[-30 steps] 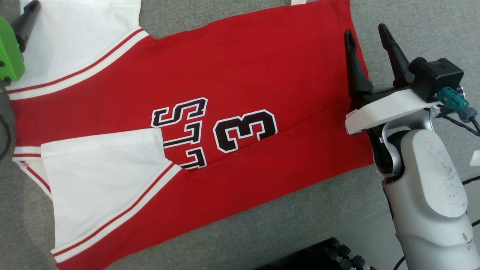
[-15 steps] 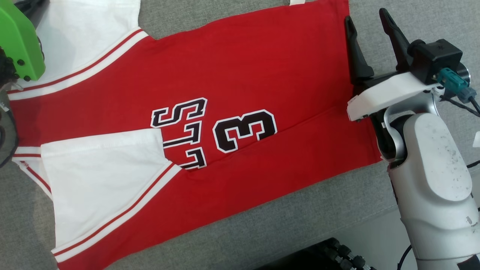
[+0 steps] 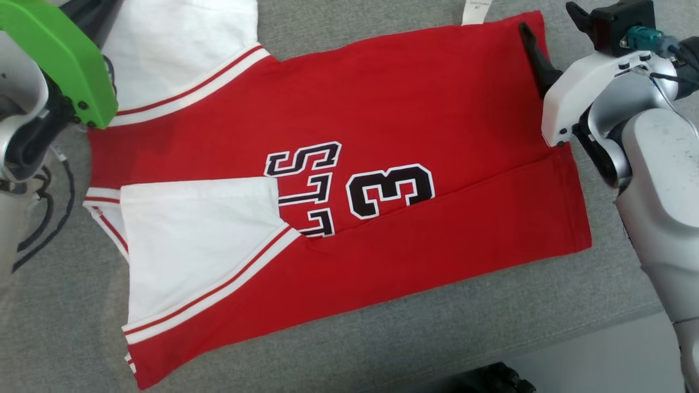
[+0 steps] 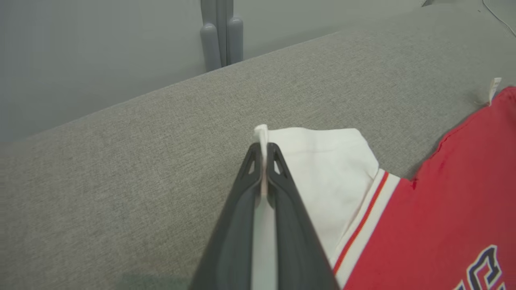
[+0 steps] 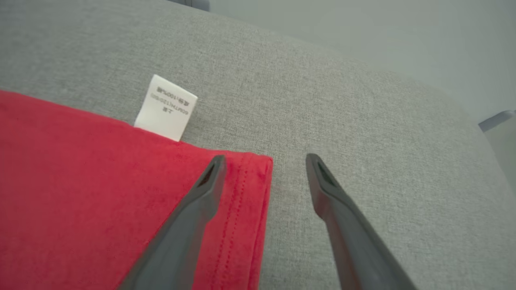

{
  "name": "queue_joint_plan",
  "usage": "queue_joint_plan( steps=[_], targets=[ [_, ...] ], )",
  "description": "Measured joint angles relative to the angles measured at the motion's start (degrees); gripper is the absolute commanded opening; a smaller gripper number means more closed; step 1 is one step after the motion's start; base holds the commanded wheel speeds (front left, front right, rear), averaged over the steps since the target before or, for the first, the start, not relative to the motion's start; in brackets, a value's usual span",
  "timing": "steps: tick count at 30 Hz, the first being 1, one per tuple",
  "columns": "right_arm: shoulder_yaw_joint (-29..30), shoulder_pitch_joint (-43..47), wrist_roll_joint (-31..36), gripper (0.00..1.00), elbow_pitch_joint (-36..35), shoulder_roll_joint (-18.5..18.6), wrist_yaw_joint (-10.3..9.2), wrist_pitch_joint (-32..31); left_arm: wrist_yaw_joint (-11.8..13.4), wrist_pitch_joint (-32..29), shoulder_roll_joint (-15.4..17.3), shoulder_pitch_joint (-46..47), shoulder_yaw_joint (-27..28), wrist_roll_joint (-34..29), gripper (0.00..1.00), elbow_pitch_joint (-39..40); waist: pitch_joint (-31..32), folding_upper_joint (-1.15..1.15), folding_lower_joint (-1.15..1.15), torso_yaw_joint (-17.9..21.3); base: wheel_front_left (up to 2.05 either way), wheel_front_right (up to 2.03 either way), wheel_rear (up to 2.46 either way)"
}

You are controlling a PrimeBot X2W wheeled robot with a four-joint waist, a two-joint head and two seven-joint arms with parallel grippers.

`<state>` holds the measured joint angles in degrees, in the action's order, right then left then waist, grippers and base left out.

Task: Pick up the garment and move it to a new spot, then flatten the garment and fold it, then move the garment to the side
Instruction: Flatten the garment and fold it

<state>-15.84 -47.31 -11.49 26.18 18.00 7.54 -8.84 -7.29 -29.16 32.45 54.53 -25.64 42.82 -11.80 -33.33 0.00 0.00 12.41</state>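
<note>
Shirt (image 3: 415,109) lay flat on grey woven cushion (image 3: 415,338), red knit w/ white sleeves. Left gripper (image 4: 264,150) was pinched shut on far sleeve (image 4: 322,169) edge. Right gripper (image 5: 266,160) gaped wide astride stitched hem (image 5: 242,209) corner, holding nothing. Best: nip both layers at the hem, then lift both ends evenly.

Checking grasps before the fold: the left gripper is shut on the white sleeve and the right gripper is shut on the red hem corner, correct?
Not quite: the right wrist view shows the right gripper open, fingers straddling the red hem corner. The left gripper is shut on the white sleeve.
</note>
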Motion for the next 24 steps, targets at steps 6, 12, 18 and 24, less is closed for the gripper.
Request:
queue_joint_plan(
  steps=[6,12,18,24],
  targets=[
    [-6.7,-2.5,-5.6,1.0,3.9,5.1,0.0,-7.2,0.0,3.1,-1.0,-0.4,-3.1,0.6,0.0,2.3,1.6,0.0,0.0,-3.2,0.0,0.0,0.0],
    [-9.4,-4.4,-10.9,0.45,7.3,7.4,0.0,-10.0,0.0,5.2,-1.3,-0.5,-5.9,1.7,0.0,3.0,2.8,0.0,0.0,-5.7,0.0,0.0,0.0],
    [-10.5,-7.3,-14.4,0.0,12.0,7.4,0.0,-10.8,0.0,6.8,-1.1,0.0,-7.4,2.8,0.0,3.0,3.0,0.0,0.0,-7.1,0.0,0.0,0.0],
    [-11.3,-9.3,-14.3,0.0,15.5,7.6,0.01,-4.4,0.0,9.5,-0.7,0.5,-7.8,3.0,0.0,2.3,3.3,0.0,0.0,-7.4,0.0,0.0,0.0]
  ],
)
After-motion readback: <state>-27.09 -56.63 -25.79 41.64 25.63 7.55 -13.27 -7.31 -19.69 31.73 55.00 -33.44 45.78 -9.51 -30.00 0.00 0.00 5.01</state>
